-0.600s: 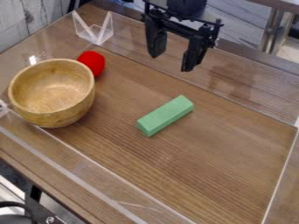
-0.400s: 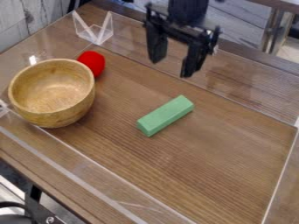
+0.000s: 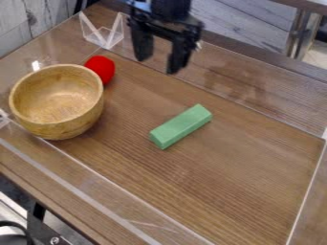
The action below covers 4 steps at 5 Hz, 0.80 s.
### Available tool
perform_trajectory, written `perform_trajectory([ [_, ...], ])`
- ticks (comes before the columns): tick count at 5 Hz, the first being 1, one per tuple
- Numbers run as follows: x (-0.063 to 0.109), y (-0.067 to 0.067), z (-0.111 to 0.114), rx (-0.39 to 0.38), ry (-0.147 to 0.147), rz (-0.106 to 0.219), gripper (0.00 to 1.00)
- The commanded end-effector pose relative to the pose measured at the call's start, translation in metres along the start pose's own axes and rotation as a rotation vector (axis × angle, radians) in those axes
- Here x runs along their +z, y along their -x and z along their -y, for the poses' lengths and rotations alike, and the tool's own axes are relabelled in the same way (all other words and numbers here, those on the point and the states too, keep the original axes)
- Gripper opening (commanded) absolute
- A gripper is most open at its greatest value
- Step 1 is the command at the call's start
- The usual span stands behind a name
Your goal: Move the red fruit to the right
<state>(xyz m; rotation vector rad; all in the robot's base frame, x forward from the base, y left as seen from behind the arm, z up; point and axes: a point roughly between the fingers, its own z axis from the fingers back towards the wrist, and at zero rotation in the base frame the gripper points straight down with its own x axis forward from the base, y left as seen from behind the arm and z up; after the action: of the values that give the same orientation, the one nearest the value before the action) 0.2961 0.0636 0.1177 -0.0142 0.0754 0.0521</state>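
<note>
Fruit first, in the camera view, the only one I've got: red fruit [image 3: 101, 67] is on the worktop [image 3: 243, 182], just beyond the upper right edge of the wooden bowl [image 3: 59, 128], outside it and very near the rim. Hand [image 3: 157, 59] is up in the top middle of the frame, blurred but with its jaws spread; I see nothing between them, so I call it released. Relation that matters: the fruit lies to the hand's left in the frame and a bit lower in the picture, near but not between the fingers. So I judge the coming move as a sideways shift left, then down over it. From this single angle I can't tell how high the hand sits over the worktop. Long axis of the fruit is not readable either; it shows as a small roundish blob, stem direction unclear, so I'd set the closing line by the bowl instead. Bowl rim crowds the fruit's lower left, and a finger coming down there could clip it. Once gripped, I'd carry it rightward in frame, away from the bowl, and keep off the green block [image 3: 182, 126].
</note>
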Motion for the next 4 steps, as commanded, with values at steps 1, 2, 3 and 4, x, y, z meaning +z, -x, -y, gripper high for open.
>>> perform_trajectory([
  [1, 0.018, -0.013, -0.036, 0.039, -0.024, 0.092, 1.00],
  [2, 0.012, -0.016, -0.054, 0.112, -0.028, 0.100, 1.00],
  [3, 0.003, -0.020, -0.057, 0.160, -0.027, 0.084, 1.00],
  [4, -0.012, -0.023, -0.074, 0.174, -0.030, 0.080, 1.00],
])
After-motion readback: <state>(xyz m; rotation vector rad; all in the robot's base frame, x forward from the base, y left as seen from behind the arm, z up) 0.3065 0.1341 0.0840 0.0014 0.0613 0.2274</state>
